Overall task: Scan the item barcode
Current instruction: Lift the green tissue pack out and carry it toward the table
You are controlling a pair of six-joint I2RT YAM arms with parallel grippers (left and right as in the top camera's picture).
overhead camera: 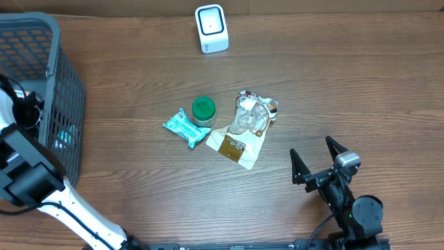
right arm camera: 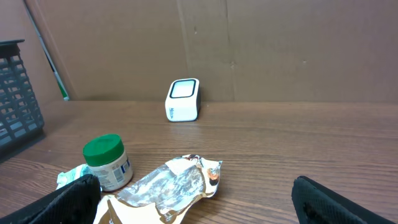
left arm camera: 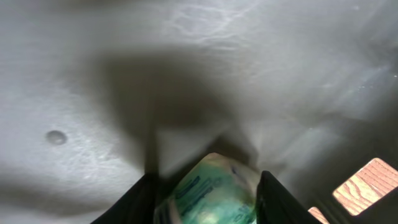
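From overhead, a brown wood-grain table (overhead camera: 347, 83) carries a grey plastic lattice basket (overhead camera: 66, 104) at its left edge. The left arm (overhead camera: 28, 173), white shell and black joints, reaches down into the basket, so its fingers are hidden from this view. At the far edge stands a small white scanner (overhead camera: 211, 28), a rounded box with a pale, dark-rimmed window. In the middle lie three items:
- a squat jar (overhead camera: 203, 110) with a round green lid;
- a flat teal sachet (overhead camera: 185, 127) touching the jar;
- just beside them, a crinkled clear-and-foil bag (overhead camera: 250, 118) with a brown label at its near end.

The right gripper (overhead camera: 311, 146) sits well apart at the near right, its black pointed fingers spread wide and holding nothing.

The left wrist view looks at the basket's smooth, dull grey floor (left arm camera: 93, 93), with wood showing through a slot at lower right. The left gripper (left arm camera: 207, 176) has its two dark fingers (left arm camera: 134, 205) drawn in narrow against both sides of a glossy green-and-white packet (left arm camera: 211, 193) (blurred, print unreadable). This item is down in the basket, far from the scanner.

In the right wrist view, the wide-set fingertips frame the jar, the sachet, the shiny wrinkled bag and the scanner, with a flat cardboard wall (right arm camera: 280, 50) beyond.
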